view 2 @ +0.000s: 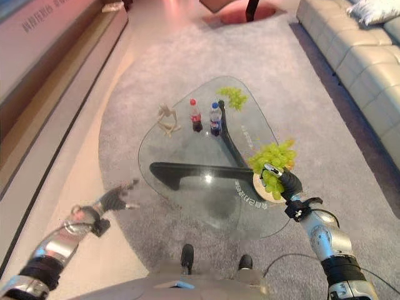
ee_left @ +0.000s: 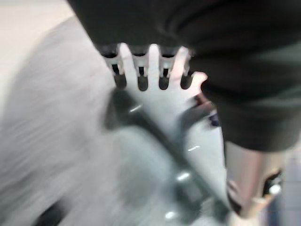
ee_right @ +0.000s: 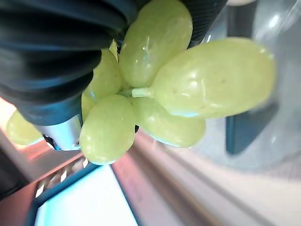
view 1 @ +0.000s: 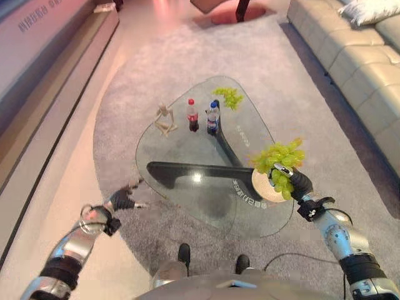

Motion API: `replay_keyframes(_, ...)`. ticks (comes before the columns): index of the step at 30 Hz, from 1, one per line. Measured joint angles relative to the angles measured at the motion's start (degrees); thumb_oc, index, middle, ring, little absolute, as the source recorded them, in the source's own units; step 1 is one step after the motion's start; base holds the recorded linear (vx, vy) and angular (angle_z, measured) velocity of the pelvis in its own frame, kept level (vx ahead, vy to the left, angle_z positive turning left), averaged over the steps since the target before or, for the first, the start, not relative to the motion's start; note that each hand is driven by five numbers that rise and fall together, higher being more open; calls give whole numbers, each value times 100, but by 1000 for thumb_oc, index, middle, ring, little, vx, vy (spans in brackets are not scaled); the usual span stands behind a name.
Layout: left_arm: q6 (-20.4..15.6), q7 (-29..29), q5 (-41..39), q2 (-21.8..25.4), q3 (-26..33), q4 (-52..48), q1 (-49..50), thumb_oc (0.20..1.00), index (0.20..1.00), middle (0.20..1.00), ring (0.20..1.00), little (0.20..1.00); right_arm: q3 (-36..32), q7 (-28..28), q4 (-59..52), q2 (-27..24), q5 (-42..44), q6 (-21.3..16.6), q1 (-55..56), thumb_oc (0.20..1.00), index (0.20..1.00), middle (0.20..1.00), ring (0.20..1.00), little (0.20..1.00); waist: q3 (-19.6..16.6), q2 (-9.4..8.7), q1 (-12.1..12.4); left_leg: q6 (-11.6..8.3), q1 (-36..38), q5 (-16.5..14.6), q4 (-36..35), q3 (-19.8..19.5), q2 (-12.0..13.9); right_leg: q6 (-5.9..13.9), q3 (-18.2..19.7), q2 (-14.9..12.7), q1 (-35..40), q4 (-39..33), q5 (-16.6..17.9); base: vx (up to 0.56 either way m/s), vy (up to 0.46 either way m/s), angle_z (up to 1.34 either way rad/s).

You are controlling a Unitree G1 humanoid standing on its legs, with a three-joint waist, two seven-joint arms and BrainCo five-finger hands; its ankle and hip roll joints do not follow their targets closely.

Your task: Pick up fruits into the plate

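My right hand (view 1: 299,182) is shut on a large bunch of green grapes (view 1: 278,156), held high above a round tan plate (view 1: 261,186) at the right edge of the glass table (view 1: 181,147). Up close in the right wrist view, the grapes (ee_right: 164,84) press against the hand's dark cover. A second, smaller bunch of green grapes (view 1: 229,97) lies at the table's far end. My left hand (view 1: 122,200) hovers open over the carpet, left of the table's near corner, holding nothing.
A cola bottle (view 1: 192,115), a blue-labelled bottle (view 1: 213,117) and a pale wooden figure (view 1: 165,120) stand on the far half of the table. A beige sofa (view 1: 362,56) runs along the right. A low wall ledge (view 1: 56,75) runs along the left.
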Motion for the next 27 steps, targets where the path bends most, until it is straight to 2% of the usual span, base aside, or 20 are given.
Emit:
replay_keyframes(1,26,221,-29,-276,-116,574,-236,1000,1000,1000,1000,1000,29,-236,363,-33,-140,-165,-378,200,200,200,200,200,171,29,-17,-11,-152,54,0,4,2,-10,15,13,-170,-1,46,-209,-78,-1)
replay_keyframes(5,129,657,-435,-845,-127,1397,-746,1000,1000,1000,1000,1000,29,-781,1058,-156,-444,-365,-1272,200,200,200,200,200,868,73,-12,-67,-504,214,3,2,42,-62,26,83,-530,-1,191,-192,-127,-3)
replay_keyframes(9,127,960,-751,-909,-143,1785,-1016,1000,1000,1000,1000,1000,131,-1242,1688,-327,-689,-519,-1985,200,200,200,200,200,1421,155,-3,-123,-775,295,5,-1,113,-74,37,140,-812,1,221,-178,-129,-3)
replay_keyframes(13,132,1090,-804,-883,-408,1820,-1335,1000,1000,1000,1000,1000,288,-1713,2101,-869,-1094,-534,-2861,200,200,200,200,200,1885,368,-3,-130,-1381,344,184,12,126,-91,87,161,-1500,297,244,-122,-18,-10)
replay_keyframes(19,130,1157,-854,-881,-853,1738,-1491,1000,1000,1000,1000,1000,756,-2311,2576,-1142,-2033,-190,-3915,200,200,200,200,200,1957,471,5,-101,-1902,393,185,200,61,-73,353,56,-2411,816,186,-51,35,-20)
replay_keyframes(27,97,1176,-1130,-738,-987,1459,-1805,1000,1000,1000,1000,1000,1291,-2764,2695,-1294,-2770,502,-4812,200,200,200,200,200,1962,501,43,-29,-2406,444,294,323,-120,-32,616,-209,-3513,2005,-273,-41,-1,-5)
